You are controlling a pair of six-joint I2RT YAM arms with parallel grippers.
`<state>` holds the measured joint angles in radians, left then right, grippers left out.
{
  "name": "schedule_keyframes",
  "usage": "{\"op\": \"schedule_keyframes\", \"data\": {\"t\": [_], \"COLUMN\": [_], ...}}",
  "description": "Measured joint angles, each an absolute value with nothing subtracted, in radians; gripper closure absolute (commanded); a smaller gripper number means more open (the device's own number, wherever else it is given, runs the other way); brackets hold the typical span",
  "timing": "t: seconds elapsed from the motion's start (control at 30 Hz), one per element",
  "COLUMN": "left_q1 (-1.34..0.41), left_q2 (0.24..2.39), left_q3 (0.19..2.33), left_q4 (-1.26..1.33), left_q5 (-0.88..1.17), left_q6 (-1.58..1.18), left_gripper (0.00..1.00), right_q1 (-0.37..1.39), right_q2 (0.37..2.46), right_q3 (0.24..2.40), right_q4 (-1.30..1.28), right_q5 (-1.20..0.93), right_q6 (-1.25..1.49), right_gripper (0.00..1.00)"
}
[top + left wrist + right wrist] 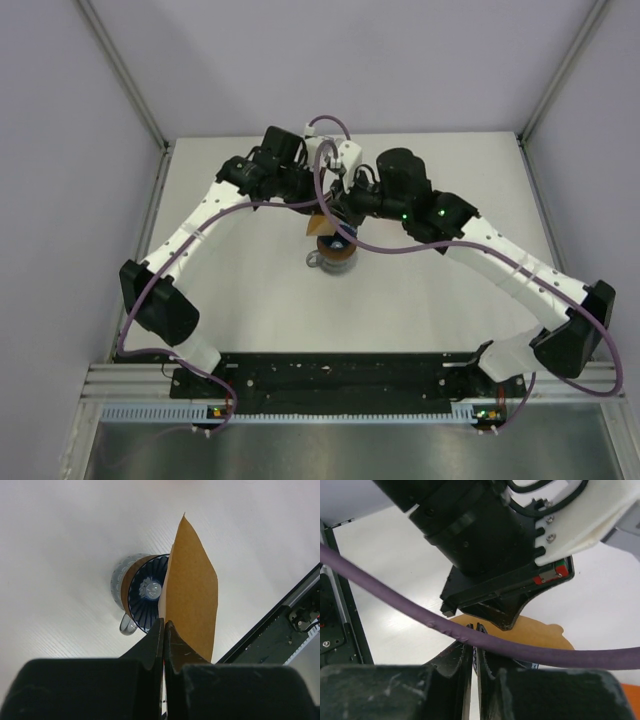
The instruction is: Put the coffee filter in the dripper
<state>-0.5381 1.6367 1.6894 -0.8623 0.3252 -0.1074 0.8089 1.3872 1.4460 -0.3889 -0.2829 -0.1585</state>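
The coffee filter (192, 590) is a tan paper cone, held edge-up in my shut left gripper (164, 623) just beside and above the dripper (146, 597). The blue ribbed dripper sits mouth-up in a brown ring on a grey translucent handled cup (120, 582). In the top view the dripper (337, 243) stands at the table's middle, with the left gripper (318, 215) and the right gripper (342, 226) meeting over it. My right gripper (475, 626) is shut with its tips at the edge of the filter (540, 636). I cannot tell whether it pinches the paper.
A purple cable (395, 602) crosses the right wrist view in front of the jaws. The left wrist's body (485, 540) fills the top of that view. The black base rail (280, 625) lies at the near edge of the white table (250, 300).
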Motion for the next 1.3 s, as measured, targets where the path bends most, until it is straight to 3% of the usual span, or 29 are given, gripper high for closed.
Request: {"op": "schedule_keyframes", "data": {"t": [0.53,1.3], "left_q1": [-0.540,-0.527], "left_q2": [1.636,1.637], "left_q3": [1.663,1.579], "left_q4": [-0.858,-0.820], "left_q5": [0.348,0.377], "left_q6": [-0.107,-0.109], "left_gripper": [1.00,1.00], "right_q1": [0.807,0.797], "right_q2": [1.469,1.540], "right_q3": [1.311,1.298], "right_q4": [-0.268,-0.392], "right_q5": [-0.097,0.007], "right_q6": [-0.086,-0.091], "right_gripper": [1.00,1.00]}}
